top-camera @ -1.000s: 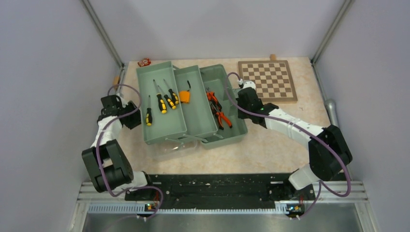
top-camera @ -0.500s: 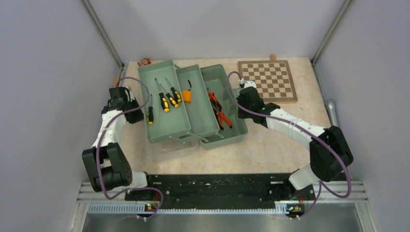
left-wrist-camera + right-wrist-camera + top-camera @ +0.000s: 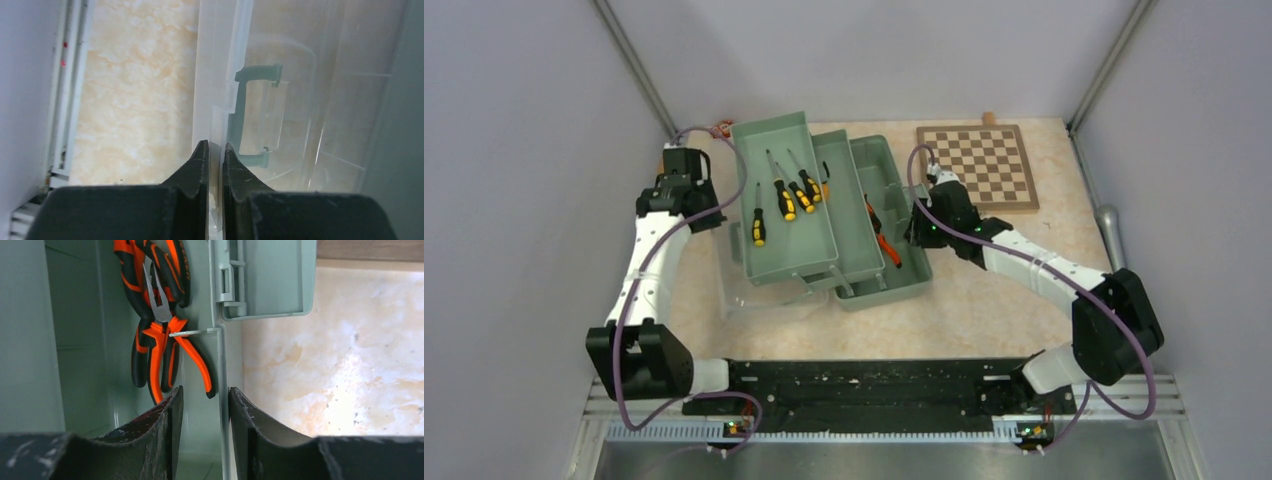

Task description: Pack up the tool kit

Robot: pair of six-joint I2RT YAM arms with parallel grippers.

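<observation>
Two grips, and each carries a risk as I judge it. At 9 o'clock of the toolbox [image 3: 910,274] my left gripper [image 3: 212,145] is pinched together on the thin edge of the translucent lid [image 3: 280,65], with only the fingertips on it. That plastic is smooth and flexes, so a sideways pull could let it slide out of the pinch, or bow the lid so it fails to swing.

Just past it, toward 3 o'clock, the upper tray [image 3: 789,258] rides above the box with the screwdrivers [image 3: 784,198] lying loose in it. The orange tape measure [image 3: 825,186] peeks out at its 3 o'clock rim. A jerk or tilt could send them sliding into a heap, or over the rim onto the table [image 3: 994,300].

Deeper in the base lie the pliers [image 3: 160,345], one orange handle close to the side wall [image 3: 220,405]. On the toolbox's 3 o'clock side my right gripper [image 3: 204,390] stands with its fingers apart, astride that wall and clamping nothing. If the trays fold down now, they could trap my inner finger or catch on the pliers. A sideways drift of the arm could shove the whole box.
</observation>
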